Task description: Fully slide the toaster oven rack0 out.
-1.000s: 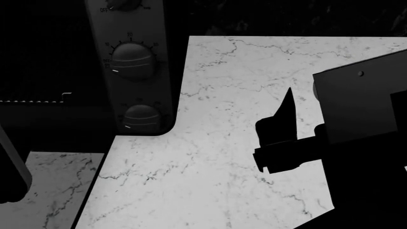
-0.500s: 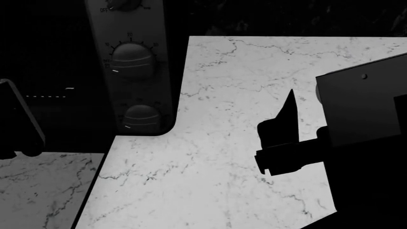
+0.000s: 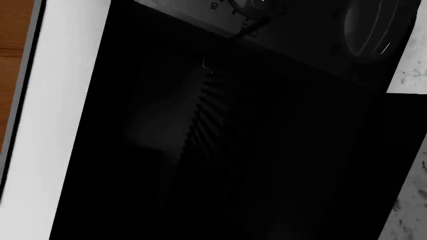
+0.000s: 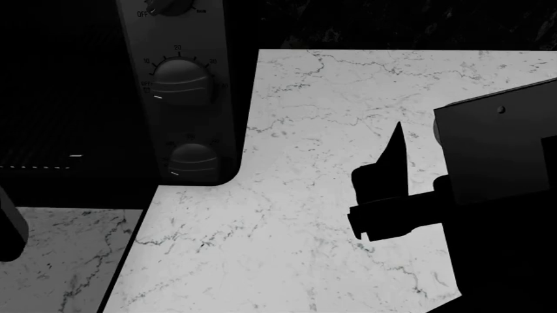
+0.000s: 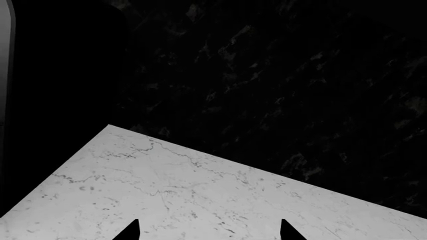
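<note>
Two grippers: the right gripper (image 5: 208,231) spread wide above marble counter (image 4: 296,215); left grip unreadable near rack0 (image 3: 200,115).

this looks like a home kitchen, rendered in a simulator. a white marble countertop (image 4: 331,130) with thin grey veining fills most of the head view, and a glossy black toaster oven (image 4: 52,78) stands on it, its dark grey panel (image 4: 179,91) carrying round ridged dials with printed temperature marks and an "off" label. behind the counter rises a dark, mottled stone backsplash (image 5: 280,85), meeting the marble along a straight edge. in the left wrist view a strip of warm brown wood (image 3: 12,55) runs beside a pale white surface next to the oven, much like cabinetry or flooring.
</note>
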Controlling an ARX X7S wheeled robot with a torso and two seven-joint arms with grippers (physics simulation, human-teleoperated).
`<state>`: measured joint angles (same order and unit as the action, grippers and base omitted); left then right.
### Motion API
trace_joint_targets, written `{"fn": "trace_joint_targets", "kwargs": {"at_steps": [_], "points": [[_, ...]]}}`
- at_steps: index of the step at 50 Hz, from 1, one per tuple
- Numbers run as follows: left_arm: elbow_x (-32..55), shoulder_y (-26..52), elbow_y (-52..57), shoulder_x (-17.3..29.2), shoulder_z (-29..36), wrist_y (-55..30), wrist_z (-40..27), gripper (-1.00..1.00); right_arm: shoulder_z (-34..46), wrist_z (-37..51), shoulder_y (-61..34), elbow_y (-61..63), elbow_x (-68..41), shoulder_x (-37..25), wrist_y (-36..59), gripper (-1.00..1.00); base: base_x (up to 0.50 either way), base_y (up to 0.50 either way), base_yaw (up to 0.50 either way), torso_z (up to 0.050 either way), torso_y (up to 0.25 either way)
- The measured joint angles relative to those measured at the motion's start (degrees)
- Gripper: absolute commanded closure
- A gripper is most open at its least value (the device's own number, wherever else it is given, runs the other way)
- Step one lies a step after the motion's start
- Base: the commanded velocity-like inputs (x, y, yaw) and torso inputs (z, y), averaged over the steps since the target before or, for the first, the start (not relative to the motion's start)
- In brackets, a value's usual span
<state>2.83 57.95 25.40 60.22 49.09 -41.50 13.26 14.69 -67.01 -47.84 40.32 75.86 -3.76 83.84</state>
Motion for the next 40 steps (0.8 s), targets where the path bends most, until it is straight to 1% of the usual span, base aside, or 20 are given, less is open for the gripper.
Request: {"fn": "trace_joint_targets", "kwargs": {"at_steps": [10, 21, 28, 29, 34, 40], "points": [[11.25, -8.4, 10.76, 8.19, -7.7, -0.91, -8.02, 1.0, 0.33, -0.2, -0.38, 0.36, 0.38, 0.17, 0.42, -1.0, 0.0, 0.0, 0.0, 0.0, 0.0], [27.92, -18.31, 22.35, 20.8, -14.71, 1.16, -22.57, 1.0, 0.61, 0.11, -0.87, 0.63, 0.16, 0.4, 0.7, -1.0, -0.01, 0.0, 0.0, 0.0, 0.002], [36.01, -21.31, 26.43, 25.22, -17.79, 1.28, -28.5, 1.0, 0.75, 0.39, -1.03, 0.7, -0.09, 0.5, 0.77, -1.0, -0.01, 0.0, 0.0, 0.0, 0.004], [36.55, -21.55, 26.86, 25.66, -18.01, 1.26, -28.96, -1.0, 0.78, 0.47, -1.09, 0.67, -0.17, 0.52, 0.77, -1.0, -0.01, 0.0, 0.0, 0.0, 0.012], [38.48, -19.21, 29.9, 27.27, -19.27, 1.58, -30.17, -1.0, 1.1, 0.45, -1.27, 0.64, -0.06, 0.58, 1.0, -1.0, 0.0, 0.0, 0.0, 0.0, 0.0], [39.62, -17.54, 31.93, 28.43, -20.74, 1.41, -28.82, -1.0, 1.23, 0.79, -1.35, 0.61, -0.31, 0.77, 1.08, -1.0, 0.0, 0.0, 0.0, 0.0, 0.0]]}}
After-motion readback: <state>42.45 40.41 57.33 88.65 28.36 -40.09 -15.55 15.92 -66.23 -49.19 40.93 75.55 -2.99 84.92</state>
